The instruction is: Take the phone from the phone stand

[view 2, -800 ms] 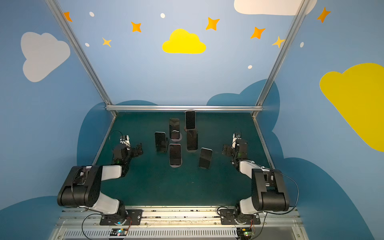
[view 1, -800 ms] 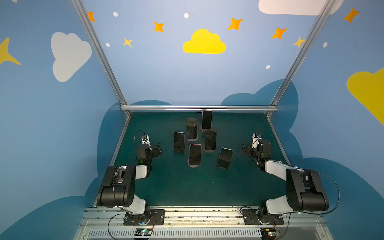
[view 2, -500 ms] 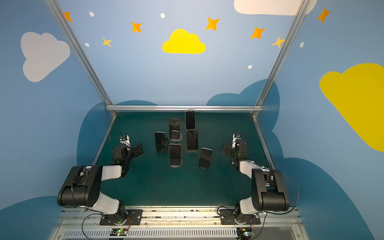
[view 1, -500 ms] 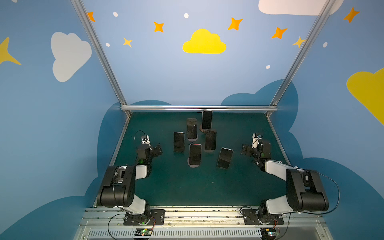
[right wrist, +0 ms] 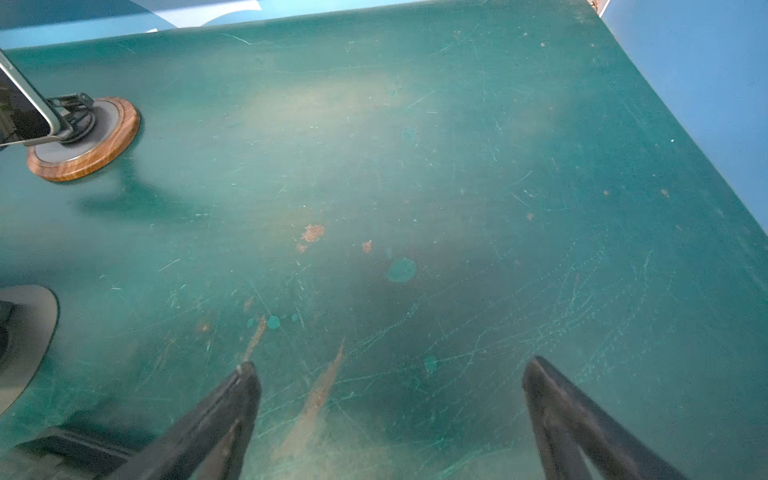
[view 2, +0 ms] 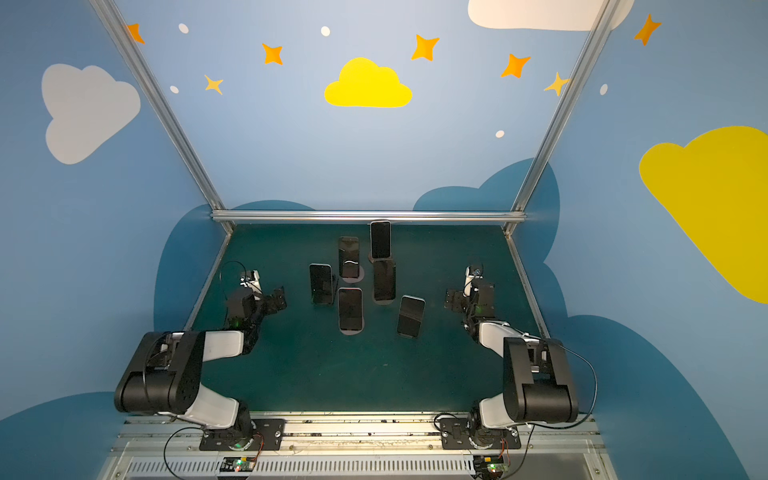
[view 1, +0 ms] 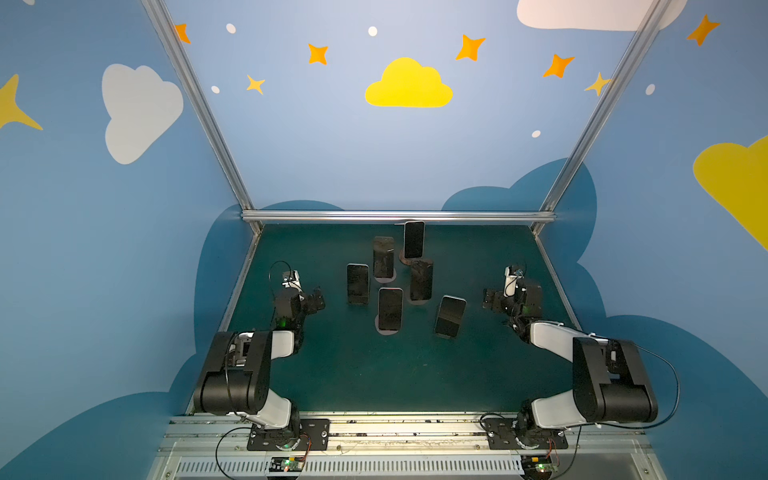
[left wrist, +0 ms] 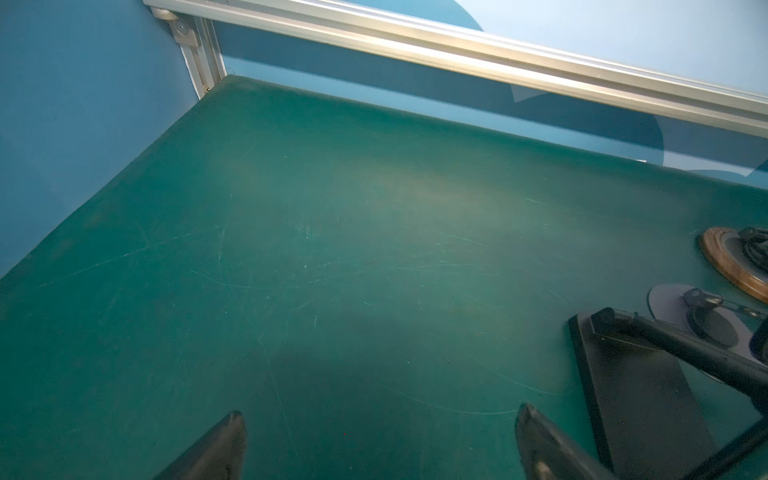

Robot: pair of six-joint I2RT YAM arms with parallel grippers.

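Note:
Several dark phones lean upright on phone stands in the middle of the green mat in both top views, among them a rear one (view 1: 414, 240), a front one (view 1: 390, 309) and a tilted one at the right (view 1: 450, 316). My left gripper (view 1: 316, 298) hovers open left of the cluster, its fingertips (left wrist: 235, 428) spread over bare mat. My right gripper (view 1: 491, 300) hangs open right of the cluster, over scratched mat (right wrist: 390, 368). In the right wrist view a phone (right wrist: 20, 112) rests on a wood-rimmed round stand (right wrist: 104, 141).
The left wrist view catches a black flat stand base (left wrist: 636, 395), a grey round base (left wrist: 673, 303) and a wooden-rimmed base (left wrist: 723, 262). Blue walls and an aluminium rail (view 1: 395, 215) close in the mat at the back and sides.

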